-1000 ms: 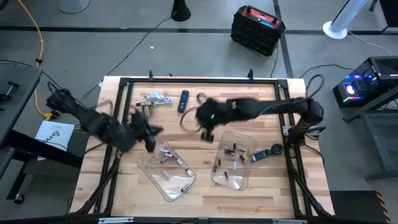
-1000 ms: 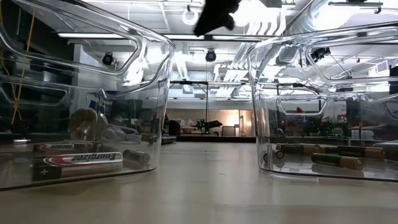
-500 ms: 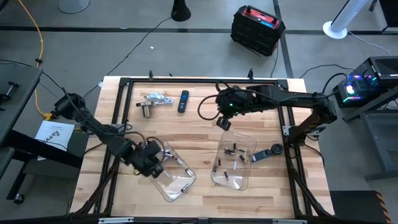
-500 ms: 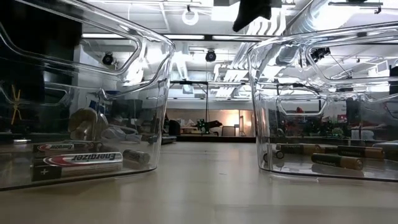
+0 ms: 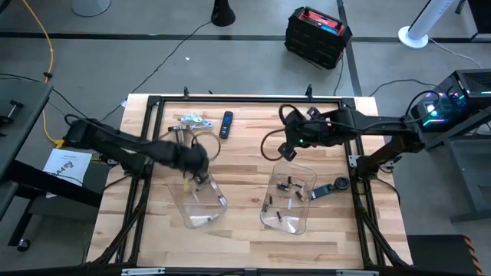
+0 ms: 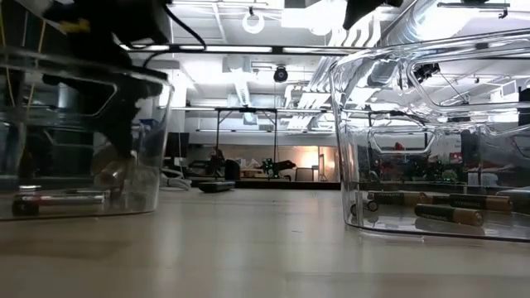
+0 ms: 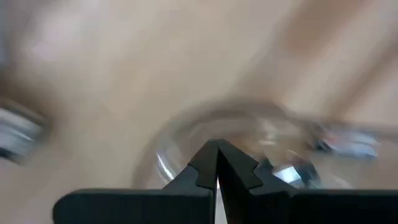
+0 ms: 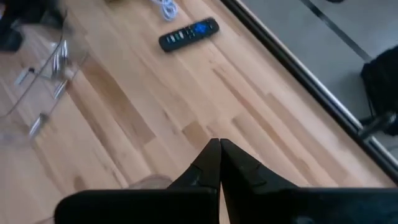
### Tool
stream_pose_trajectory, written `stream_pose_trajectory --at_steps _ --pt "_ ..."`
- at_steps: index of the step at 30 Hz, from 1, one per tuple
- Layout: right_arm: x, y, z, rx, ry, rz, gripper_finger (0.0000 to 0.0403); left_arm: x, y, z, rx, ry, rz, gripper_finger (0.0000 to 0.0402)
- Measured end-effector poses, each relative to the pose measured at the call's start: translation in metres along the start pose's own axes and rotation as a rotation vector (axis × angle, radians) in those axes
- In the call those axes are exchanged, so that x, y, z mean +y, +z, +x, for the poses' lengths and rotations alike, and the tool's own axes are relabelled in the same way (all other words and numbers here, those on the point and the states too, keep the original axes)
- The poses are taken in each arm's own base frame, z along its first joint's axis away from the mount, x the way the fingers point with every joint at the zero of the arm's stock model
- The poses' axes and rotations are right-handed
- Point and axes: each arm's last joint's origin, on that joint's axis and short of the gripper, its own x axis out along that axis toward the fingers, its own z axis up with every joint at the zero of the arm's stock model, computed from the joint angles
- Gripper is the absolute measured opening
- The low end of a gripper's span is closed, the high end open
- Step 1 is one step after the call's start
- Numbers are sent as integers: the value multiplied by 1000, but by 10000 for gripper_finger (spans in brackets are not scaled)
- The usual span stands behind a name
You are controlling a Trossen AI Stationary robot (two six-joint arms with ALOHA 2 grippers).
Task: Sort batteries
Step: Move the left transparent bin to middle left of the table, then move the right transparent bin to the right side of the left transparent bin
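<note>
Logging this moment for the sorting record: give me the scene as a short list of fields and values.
left hand: fingers shut, at the rim of the left clear plastic tray
right hand: fingers shut, above bare wood by the right clear plastic tray
left tray contents: a few small cylindrical batteries
right tray contents: several small dark batteries
elsewhere on wooden table: dark bar-shaped remote

Left wrist view blurred; batteries [image 7: 348, 140] (silvery smears) unreadable
</note>
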Motion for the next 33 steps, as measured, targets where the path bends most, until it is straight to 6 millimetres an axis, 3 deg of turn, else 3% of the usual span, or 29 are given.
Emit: stream_pose_trajectory --at_steps 6,12,20,23,28,33 --pt "6 -13 -11 21 -28 31 0 33 41 13 -100 39 91 0" --pt "12 -23 -17 35 -46 53 0 42 68 16 -232 -118 65 0" --pt "14 -28 -20 48 -52 41 0 15 71 5 -316 -391 136 0" --pt "12 -27 -18 105 0 27 0 4 69 1 -354 -409 181 0" --pt "20 -48 13 346 144 6 0 12 67 -10 -387 -351 139 0" --pt "39 -101 81 476 247 66 0 27 60 -48 -486 -422 129 0"
